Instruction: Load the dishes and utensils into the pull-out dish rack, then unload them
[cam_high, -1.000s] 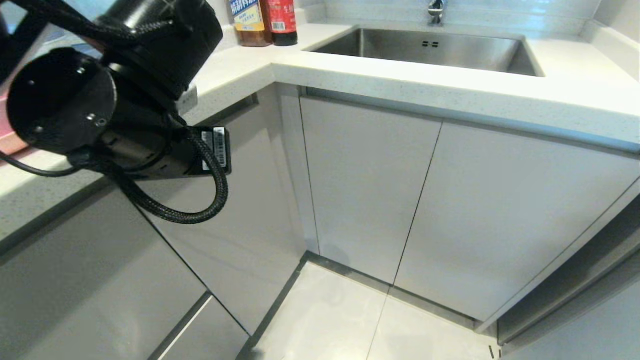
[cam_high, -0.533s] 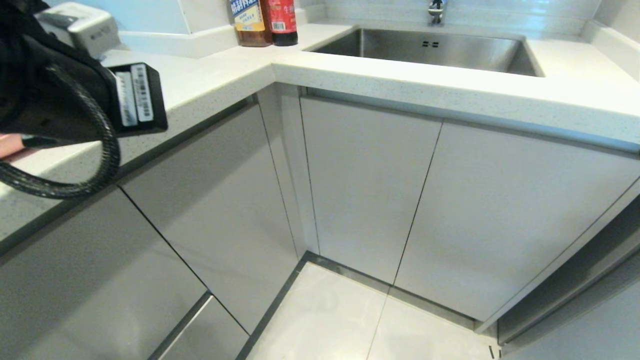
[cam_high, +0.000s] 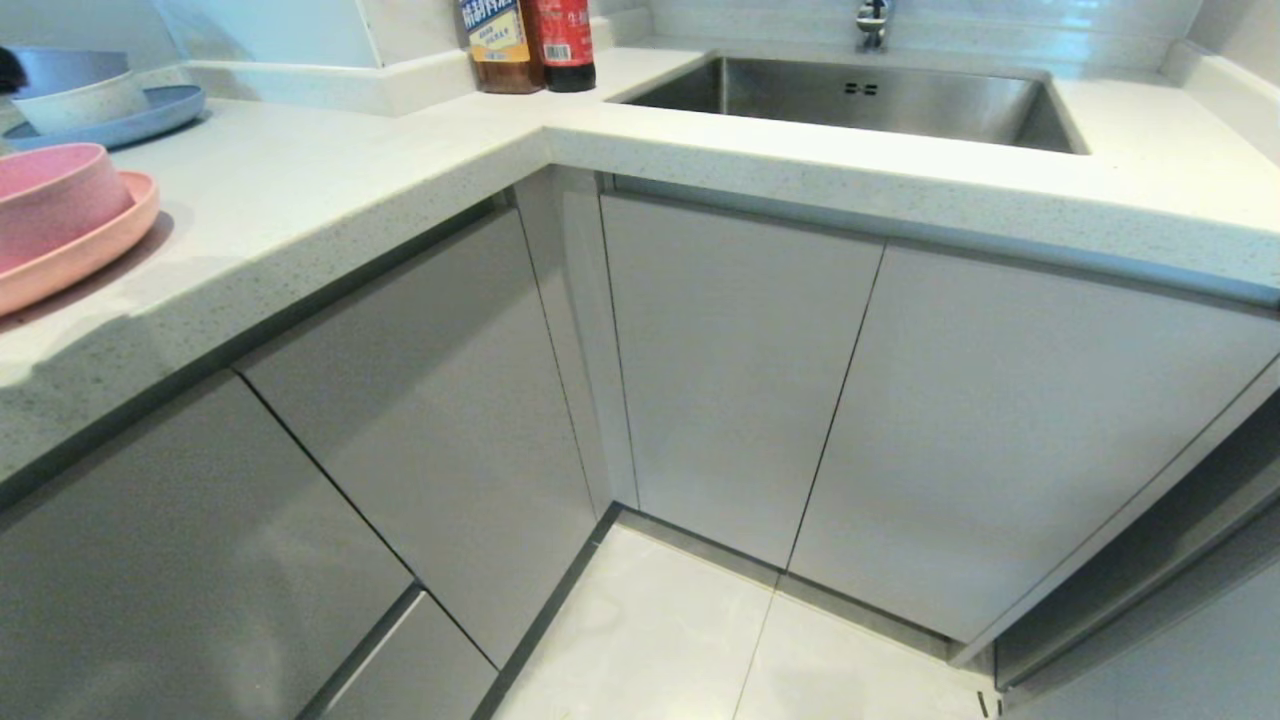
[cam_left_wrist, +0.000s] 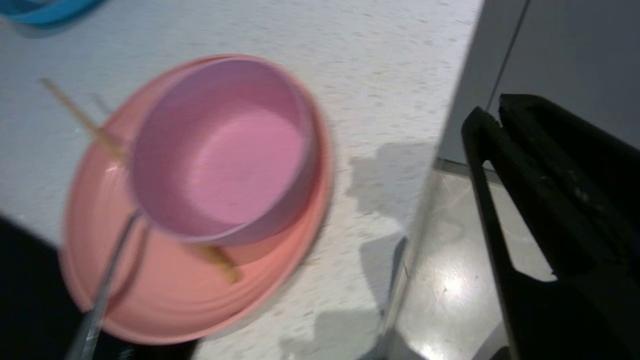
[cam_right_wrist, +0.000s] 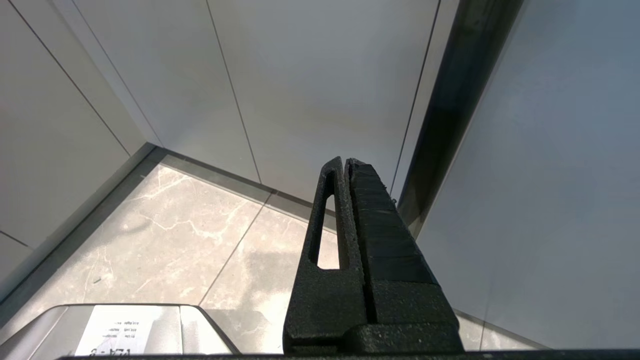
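A pink bowl (cam_high: 55, 195) sits in a wide pink plate (cam_high: 95, 245) on the white counter at the far left. From above, the bowl (cam_left_wrist: 225, 150) and plate (cam_left_wrist: 200, 295) show light wooden chopsticks (cam_left_wrist: 75, 112) lying under the bowl across the plate, and a slim silver fork (cam_left_wrist: 102, 292) resting on the plate's rim. My left gripper (cam_left_wrist: 492, 107) is shut and empty, out past the counter's edge, apart from the plate. My right gripper (cam_right_wrist: 344, 162) is shut and empty, low down and pointing at the cabinet base. The pull-out dish rack is out of view.
A blue plate with stacked bowls (cam_high: 100, 105) stands behind the pink dishes. Two bottles (cam_high: 530, 45) stand at the counter's corner beside a steel sink (cam_high: 850, 95). Closed pale cabinet fronts (cam_high: 740, 370) run below the counter over a tiled floor (cam_high: 700, 640).
My left arm has swung up and off to the left, out of the head view. That uncovered the pink bowl and plate and the blue dishes. The right arm has not moved.
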